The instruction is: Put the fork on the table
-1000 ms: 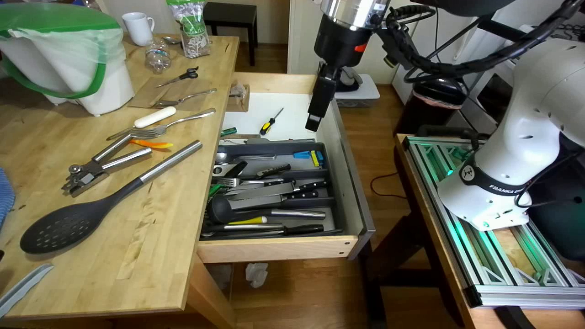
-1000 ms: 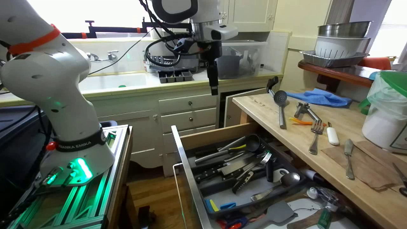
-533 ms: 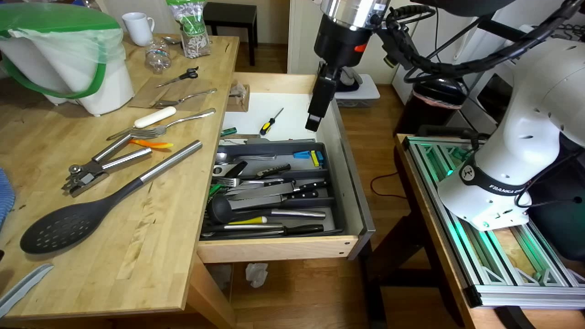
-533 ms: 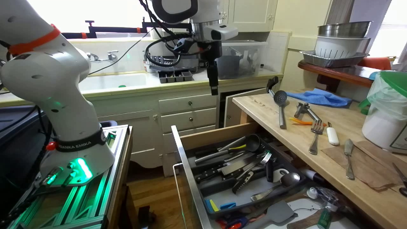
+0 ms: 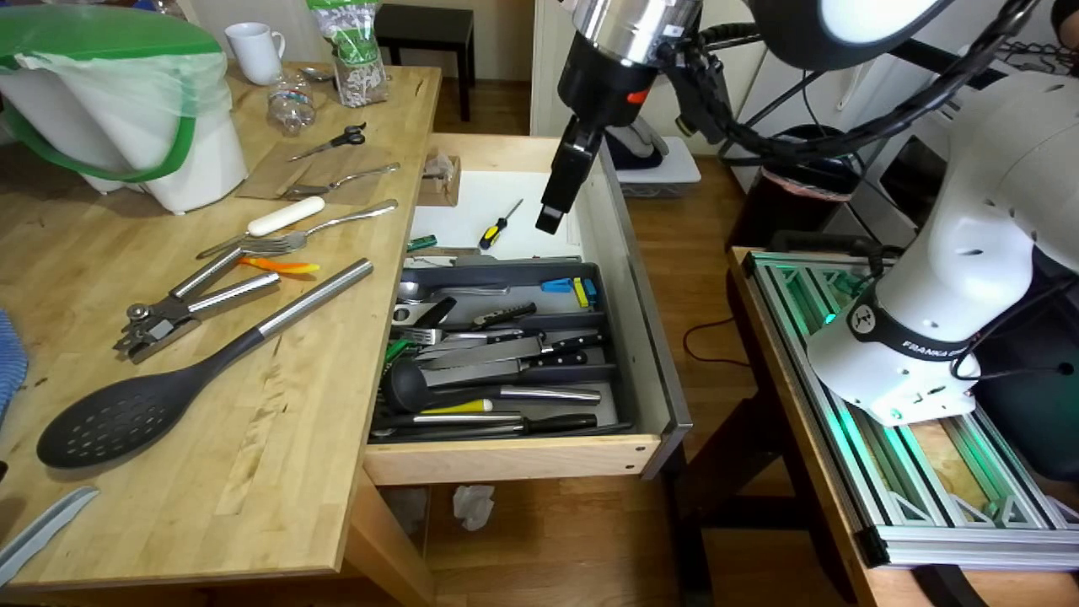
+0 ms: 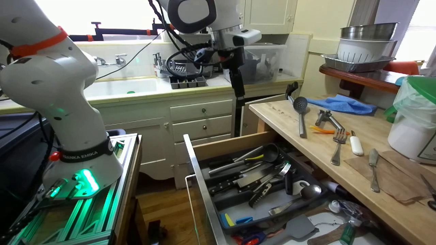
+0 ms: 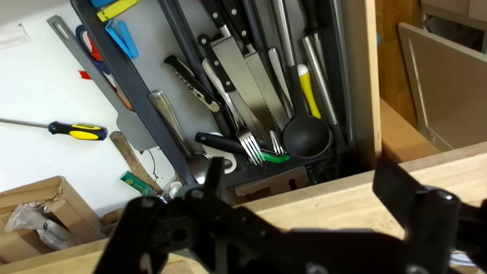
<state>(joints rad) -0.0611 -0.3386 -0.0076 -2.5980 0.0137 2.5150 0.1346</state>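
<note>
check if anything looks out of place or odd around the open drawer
A screwdriver lies loose outside the gray tray in the drawer, an odd tool for a cutlery drawer. A crumpled pale scrap also sits on the floor nearby, perhaps litter. I see no spill.

silver fork (image 7: 246, 137), pale grained table (image 5: 291, 472)

1 fork (image 6: 339, 140) on the table (image 5: 295, 438), 1 slotted spoon (image 5: 173, 396), 1 ladle (image 7: 306, 137), 3 clips (image 7: 118, 9), 3 riveted knife handles (image 7: 217, 64), 1 screwdriver (image 7: 78, 130), 1 mug (image 5: 255, 55), 1 blue cloth (image 6: 340, 103)
</note>
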